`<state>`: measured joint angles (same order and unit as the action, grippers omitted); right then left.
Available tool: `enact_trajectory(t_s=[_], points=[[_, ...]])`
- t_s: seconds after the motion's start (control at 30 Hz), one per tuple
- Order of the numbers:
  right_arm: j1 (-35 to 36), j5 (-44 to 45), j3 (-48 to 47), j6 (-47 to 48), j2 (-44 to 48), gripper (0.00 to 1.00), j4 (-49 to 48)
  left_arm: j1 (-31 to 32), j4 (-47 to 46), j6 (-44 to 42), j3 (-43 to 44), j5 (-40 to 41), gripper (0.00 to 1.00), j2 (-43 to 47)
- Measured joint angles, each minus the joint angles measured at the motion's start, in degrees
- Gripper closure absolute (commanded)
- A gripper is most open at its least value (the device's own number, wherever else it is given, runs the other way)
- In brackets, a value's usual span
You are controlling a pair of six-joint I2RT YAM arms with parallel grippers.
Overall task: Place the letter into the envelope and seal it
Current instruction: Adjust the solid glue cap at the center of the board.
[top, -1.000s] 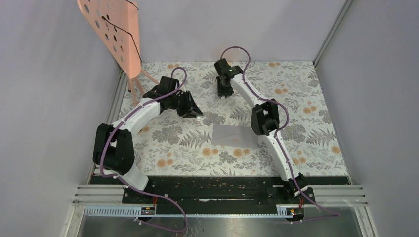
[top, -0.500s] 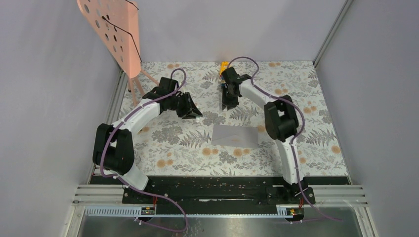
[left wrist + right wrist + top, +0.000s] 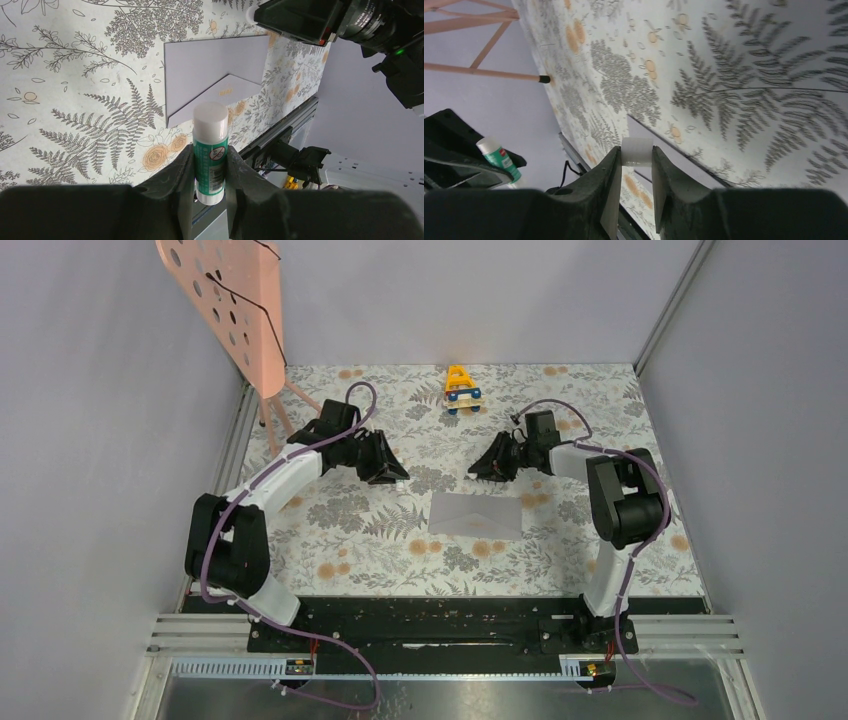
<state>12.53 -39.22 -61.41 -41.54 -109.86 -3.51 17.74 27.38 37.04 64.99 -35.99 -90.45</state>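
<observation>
One salmon-pink perforated board (image 3: pixel 222 290), flat and pierced with round holes of mixed sizes, is seen at the upper left of the overhead view, carried on thin pink legs. One table (image 3: pixel 330 530) is covered by a matte cloth printed with grey ferns and orange flowers. Two white-and-black arms are counted, each with one black two-fingered gripper. The left gripper (image 3: pixel 392 470), left of centre, is clamped on one glue stick (image 3: pixel 211 145), a smooth green plastic cylinder with a rounded white top and a printed label, held upright between the fingers in the left wrist view. One small yellow toy car (image 3: pixel 461 390) with a blue band stands at the upper centre, well apart from both grippers. One flat grey-lilac paper envelope (image 3: pixel 476 514), rectangular, lies on the cloth just below centre, between and below the two grippers, untouched by either; its pointed triangular flap is folded flat onto the body. The right gripper (image 3: pixel 478 470), right of centre, is closed on one small white cylinder (image 3: pixel 637 151), short and smooth, pinched between the finger pads.
</observation>
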Motion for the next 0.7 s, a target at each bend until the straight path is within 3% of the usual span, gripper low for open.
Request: enact_trajectory(t_s=[0.23, 0.4, 0.53, 0.7], points=[[0.1, -2.9, -0.9, -3.3, -2.1, 0.79, -2.1, 0.0, 0.0, -0.1, -0.8, -0.1, 1.0, 0.5], [-0.3, -1.2, -1.1, -4.9, -4.7, 0.78, 2.1, 0.0, 0.0, -0.2, -0.9, -0.1, 1.0, 0.7], [-0.6, 0.7, -1.1, -6.3, -4.8, 0.71, 4.1, 0.0, 0.0, -0.2, -0.9, -0.1, 1.0, 1.2], [-0.7, 2.6, -0.3, -8.2, -4.0, 0.54, 4.5, 0.0, 0.0, -0.2, -0.9, -0.1, 1.0, 1.2]])
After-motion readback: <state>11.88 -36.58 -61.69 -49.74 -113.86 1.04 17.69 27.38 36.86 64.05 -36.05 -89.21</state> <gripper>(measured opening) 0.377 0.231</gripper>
